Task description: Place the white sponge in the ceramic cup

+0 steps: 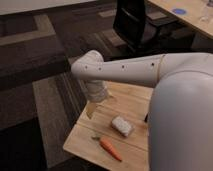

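The white sponge lies on the small wooden table, an off-white block with rounded corners. An orange carrot lies just in front of it, near the table's front edge. My white arm reaches from the right across the table, and my gripper hangs down over the table's left part, to the left of the sponge and a little behind it, apart from it. The ceramic cup is out of view, likely behind my arm.
A sliver of a small dark upright thing shows at my arm's edge, right of the sponge. A black office chair stands behind the table. A long desk with a blue disc is at the top right. Carpet surrounds the table.
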Controlling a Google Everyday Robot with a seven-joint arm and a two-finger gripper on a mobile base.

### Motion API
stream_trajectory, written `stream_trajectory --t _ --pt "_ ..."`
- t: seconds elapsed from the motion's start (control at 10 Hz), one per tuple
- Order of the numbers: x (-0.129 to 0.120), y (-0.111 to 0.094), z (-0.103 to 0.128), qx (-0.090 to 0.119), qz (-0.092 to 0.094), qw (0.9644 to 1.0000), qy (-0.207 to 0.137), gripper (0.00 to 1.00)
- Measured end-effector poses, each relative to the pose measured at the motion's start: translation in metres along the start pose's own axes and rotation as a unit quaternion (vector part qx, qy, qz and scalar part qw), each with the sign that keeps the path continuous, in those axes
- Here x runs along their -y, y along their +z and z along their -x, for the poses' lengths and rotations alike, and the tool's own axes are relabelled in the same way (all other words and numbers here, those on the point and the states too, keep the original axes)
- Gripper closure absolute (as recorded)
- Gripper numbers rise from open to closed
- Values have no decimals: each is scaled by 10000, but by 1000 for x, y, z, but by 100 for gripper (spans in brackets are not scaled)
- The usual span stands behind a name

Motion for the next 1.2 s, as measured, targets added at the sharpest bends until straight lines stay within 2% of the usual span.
stream_trajectory --t 0.2,0.6,0.8,0.9,1.0,1.2 --pt "9 11 -16 -100 5 9999 101 20" --pt "28 33 -36 119 200 9997 90 20" --pt "47 51 -52 274 252 9991 -185 20" --pt "58 61 -56 477 243 9978 -380 20" --pt "60 65 -57 540 243 9973 -442 20" --pt "62 81 -59 832 276 9933 -756 20"
